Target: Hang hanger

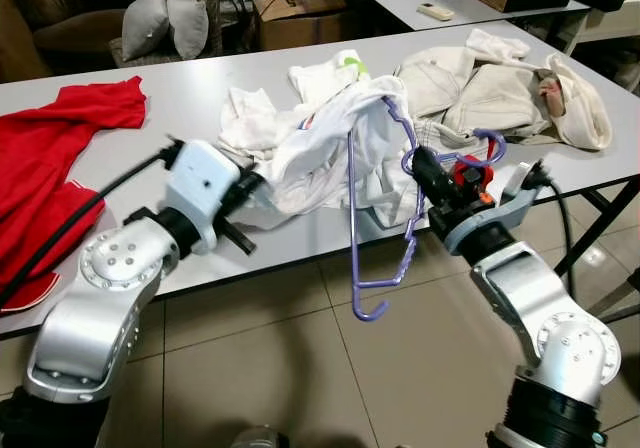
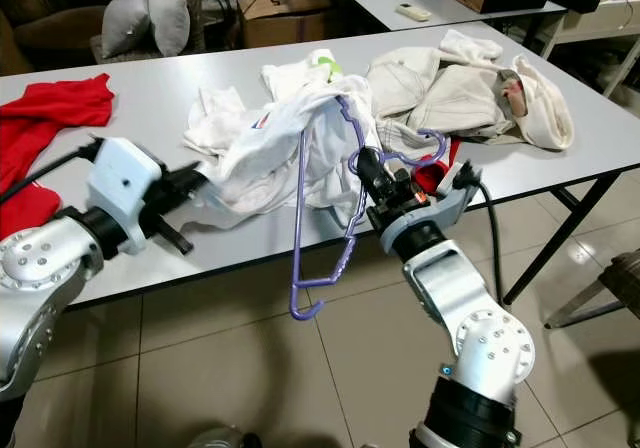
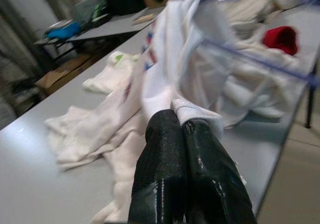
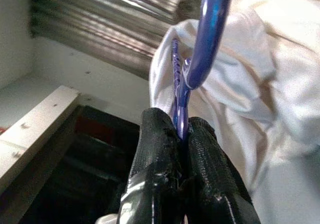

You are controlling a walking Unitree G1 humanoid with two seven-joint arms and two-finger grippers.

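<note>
Purple plastic hanger (image 1: 378, 230) at frame centre is pinched by the raised right gripper (image 1: 418, 164); the outstretched left gripper (image 3: 184, 129) clamps the white cloth shirt (image 1: 330, 158).

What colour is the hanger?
Purple; the hanger shows best in the left eye view.

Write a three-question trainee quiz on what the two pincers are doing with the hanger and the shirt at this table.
1. True or false: the right pincer is shut on the purple hanger.
2. What does the left pincer grip? A) the red garment B) the white shirt C) the cardboard box
3. Fill in: the hanger's lower end hangs past the table's front edge, over the ____.

Key
1. True; its fingers clamp the purple bar.
2. B; it pinches a fold of the white shirt, which is draped on the hanger. The red garment lies apart on the table.
3. Floor.
</note>
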